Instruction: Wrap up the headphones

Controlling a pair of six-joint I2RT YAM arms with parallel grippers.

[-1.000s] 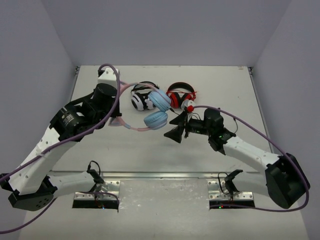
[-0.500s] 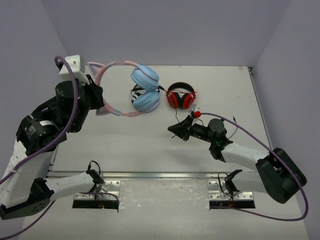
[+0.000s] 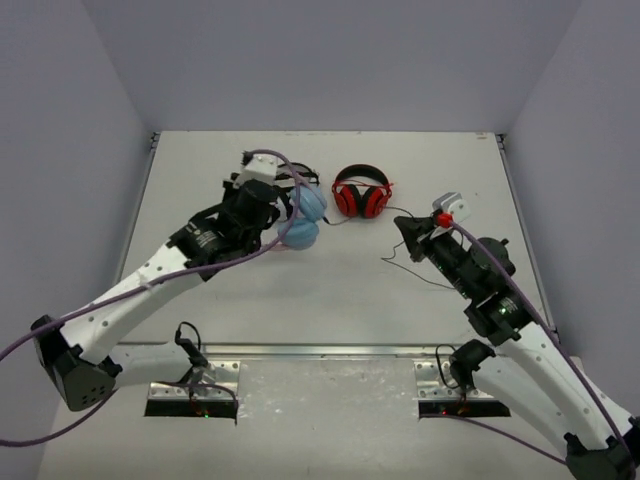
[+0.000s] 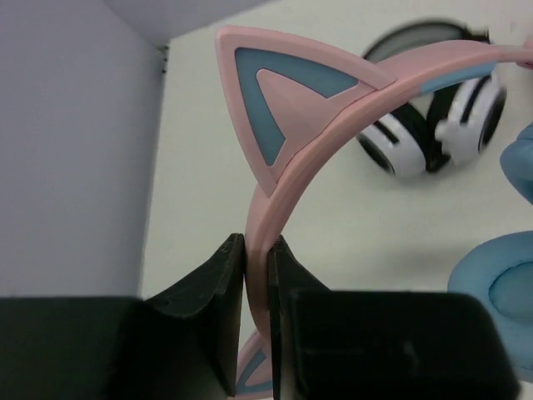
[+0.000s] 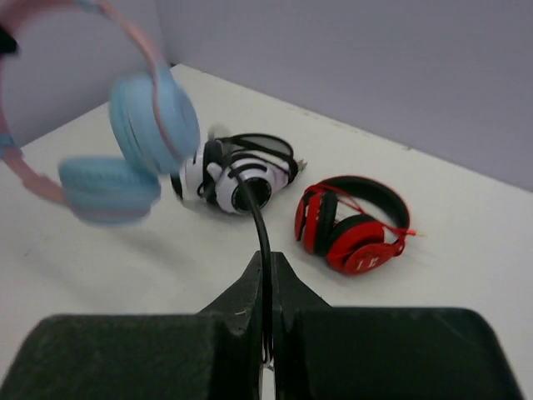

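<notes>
The headphones (image 3: 302, 234) hang from my left gripper (image 3: 280, 204) left of the table's centre. That gripper (image 4: 256, 247) is shut on the pink headband (image 4: 275, 187) just below a cat ear (image 4: 287, 104). The light blue ear cups (image 5: 154, 112) look blurred in the right wrist view. The thin black cable (image 5: 260, 218) runs from the cups into my right gripper (image 5: 266, 265), which is shut on it. In the top view the right gripper (image 3: 403, 228) sits to the right of the cups, and slack cable (image 3: 425, 275) loops on the table below it.
Red-and-black headphones (image 3: 362, 192) lie at the back centre, between the two grippers. White-and-black headphones (image 4: 433, 125) lie just behind the held pair, mostly hidden by my left arm in the top view. Grey walls enclose the table (image 3: 250, 300) on three sides.
My left arm swung the held headphones up to the left, then down and right toward the centre. My right gripper shut on the cable and drew back to the right.
</notes>
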